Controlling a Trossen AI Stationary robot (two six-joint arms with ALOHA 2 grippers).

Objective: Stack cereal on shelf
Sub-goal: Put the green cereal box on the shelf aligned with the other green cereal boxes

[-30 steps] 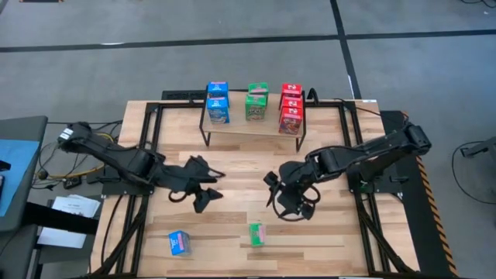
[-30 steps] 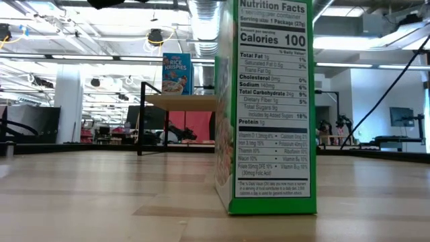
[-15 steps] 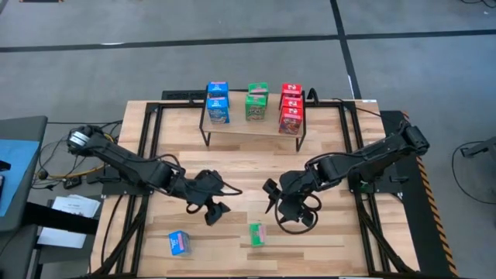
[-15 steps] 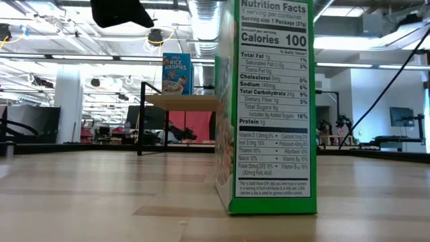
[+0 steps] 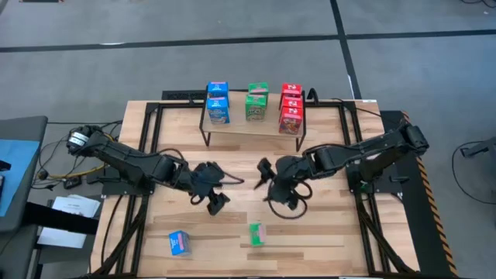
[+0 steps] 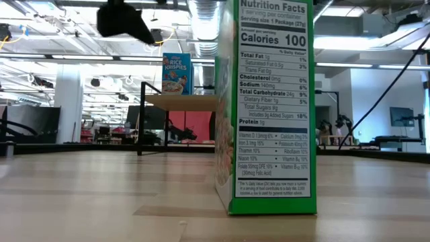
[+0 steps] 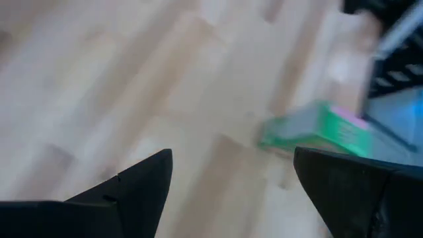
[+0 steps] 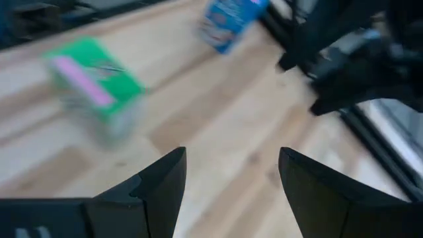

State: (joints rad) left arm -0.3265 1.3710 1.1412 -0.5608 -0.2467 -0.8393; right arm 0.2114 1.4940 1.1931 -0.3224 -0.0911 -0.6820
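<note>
The shelf [image 5: 252, 128] stands at the table's far middle and carries stacked blue [image 5: 218, 105], green [image 5: 256, 102] and red [image 5: 291, 108] cereal boxes. A loose green box [image 5: 256, 233] stands near the front edge, filling the low view [image 6: 269, 107]. A loose blue box [image 5: 180, 242] lies left of it. My left gripper [image 5: 216, 199] is open and empty above the table's middle, and the green box [image 7: 317, 129] shows ahead of its fingers. My right gripper [image 5: 269, 184] is open and empty just right of it, with the green box [image 8: 96, 82] and the blue box [image 8: 231, 16] in its wrist view.
Bare wooden tabletop [image 5: 240, 213] lies between the shelf and the two loose boxes. The two grippers are close together over the middle, and the left arm [image 8: 357, 59] shows in the right wrist view. Black frame rails [image 5: 147, 147] run along the table's sides.
My left gripper has gone toward the table's right and a little toward the near edge. My right gripper has gone toward the table's left and far edge, nearer the left gripper. No box has moved.
</note>
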